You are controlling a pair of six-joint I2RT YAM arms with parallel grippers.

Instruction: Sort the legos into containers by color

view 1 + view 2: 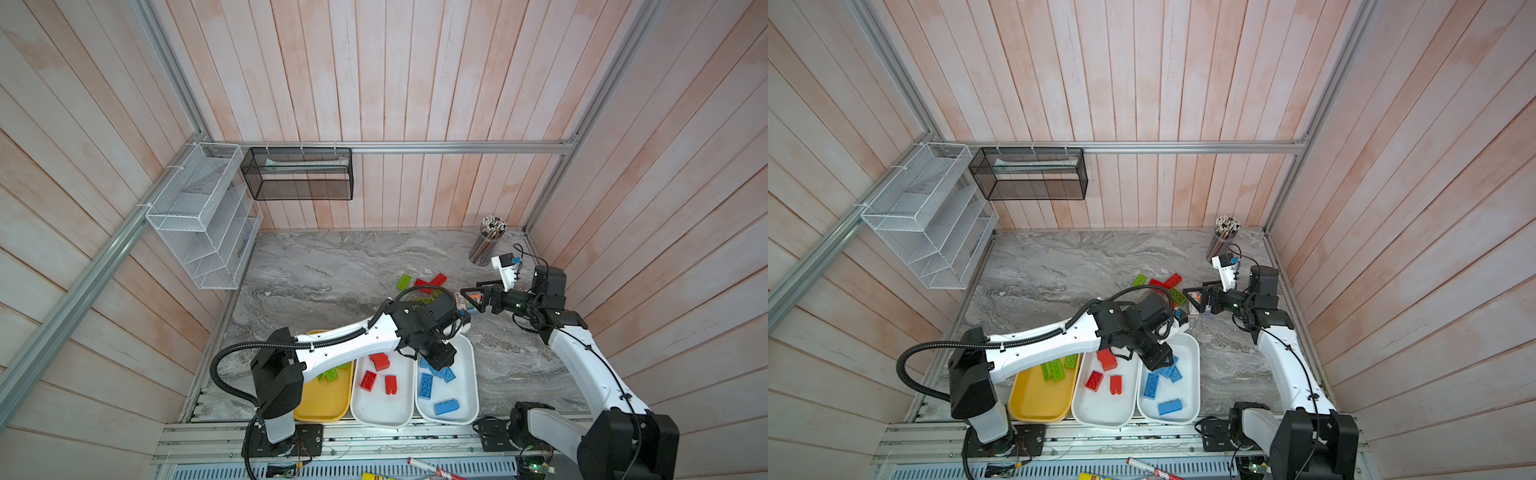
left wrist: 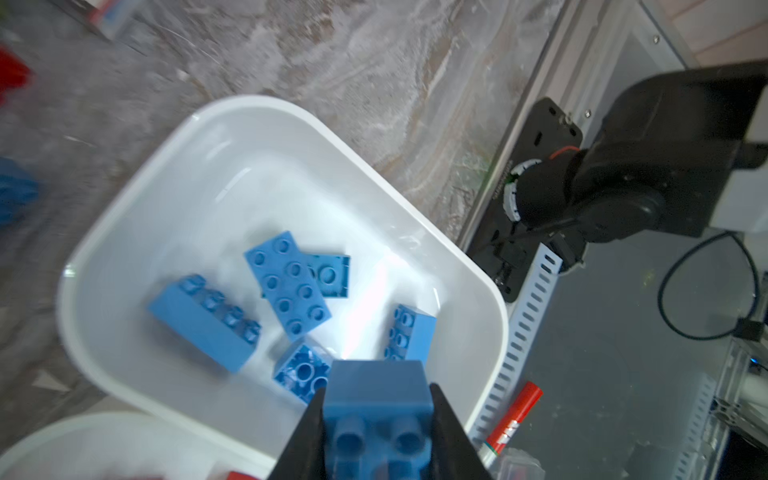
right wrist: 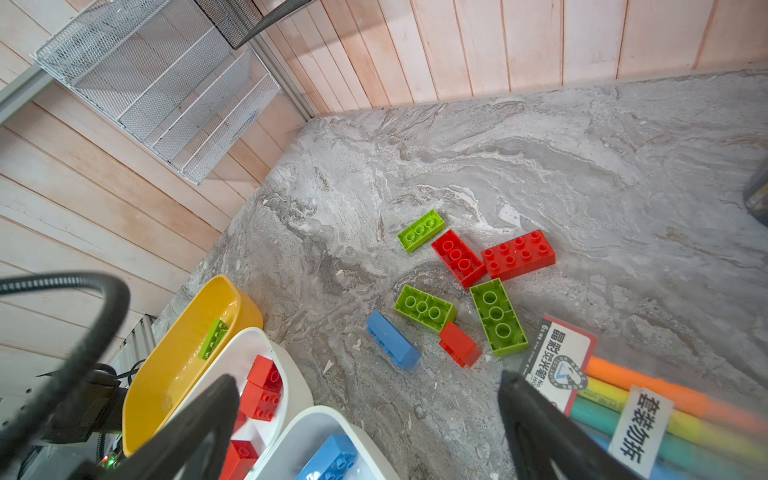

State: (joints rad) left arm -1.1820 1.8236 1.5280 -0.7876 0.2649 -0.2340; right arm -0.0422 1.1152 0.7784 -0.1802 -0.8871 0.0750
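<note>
- Three trays are lined up along the front edge, within easy reach of both arms: a yellow tray (image 1: 324,399) with lime green bricks (image 1: 330,374), a middle white tray (image 1: 382,409) with red bricks (image 1: 368,380), and a white tray (image 2: 249,174) in which several blue bricks (image 2: 286,286) lie loosely.
- A blue brick (image 2: 374,388) is clamped narrowly by its sides in the left gripper (image 2: 376,432) and hangs over the blue-filled tray, clear of the bricks below. It seems to be held there so that it can be dropped in among its own colour.
- Farther out, unsorted bricks are scattered on the marble tabletop (image 3: 540,145). Three green ones (image 3: 424,308), three red ones (image 3: 457,257) and one blue one (image 3: 392,338) can be counted.
- The right gripper (image 3: 365,436) hovers beside that pile with its jaws spread wide and nothing between them, apparently idle while the left arm works.
- A rainbow-striped pack (image 3: 665,407) lies just beside the pile. It is judged to be no part of the sorting.
- A clear pencil cup (image 1: 486,245) stands in the far corner.
</note>
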